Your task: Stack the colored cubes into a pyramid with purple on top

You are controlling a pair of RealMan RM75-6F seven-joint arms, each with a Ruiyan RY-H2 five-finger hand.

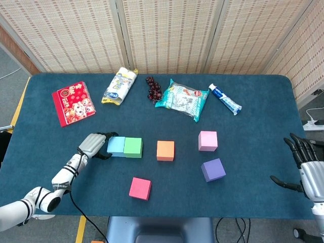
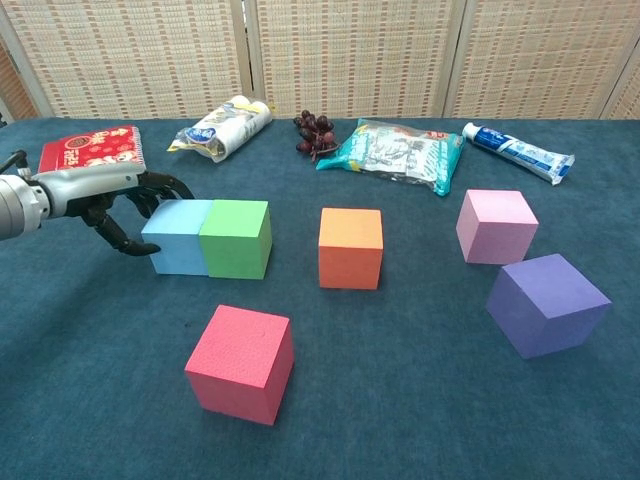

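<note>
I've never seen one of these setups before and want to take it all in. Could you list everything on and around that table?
blue cube: one, light blue, left, touching the green cube
green cube: one, beside the blue cube
orange cube: one, centre
pink cube: one, pale pink, right
purple cube: one, front right
red cube: one, front
red booklet: one, far left
snack pack: one, white and yellow, back
grapes: one dark bunch, back
teal packet: one, back centre
toothpaste tube: one, back right
table: one, dark blue
left hand: against the blue cube
right hand: open, table's right edge

Blue cube (image 2: 180, 236) touches green cube (image 2: 236, 238) (gapless) — blocked
</note>
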